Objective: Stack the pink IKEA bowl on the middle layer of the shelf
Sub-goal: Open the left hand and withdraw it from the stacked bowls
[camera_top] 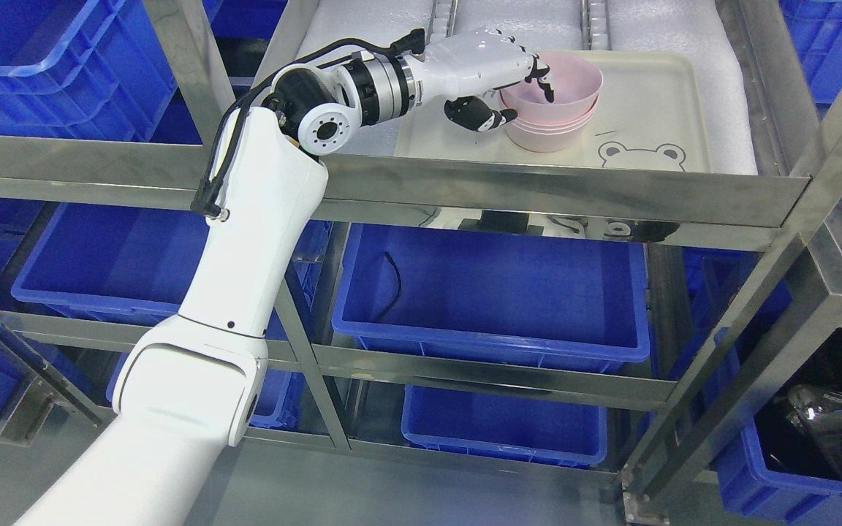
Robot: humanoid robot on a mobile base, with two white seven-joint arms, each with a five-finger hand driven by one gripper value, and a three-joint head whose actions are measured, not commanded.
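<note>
**Left hand on the top pink bowl**

The left hand reaches in over the shelf rail with its fingers hooked over the near rim of the top pink bowl and dipping inside it, while the dark thumb presses against the outer wall just below. The hand appears to pinch the rim between fingers and thumb, though the contact on the inner wall is hard to confirm from this angle. Directly under the held bowl sits a stack of pink bowls, and the top bowl is nested into it, tilted slightly. The stack stands on a cream tray, which extends beyond the fingertips and to the side away from the arm; a bear drawing lies on the tray just past the stack. Far below the hand, blue bins fill the lower levels.
</note>
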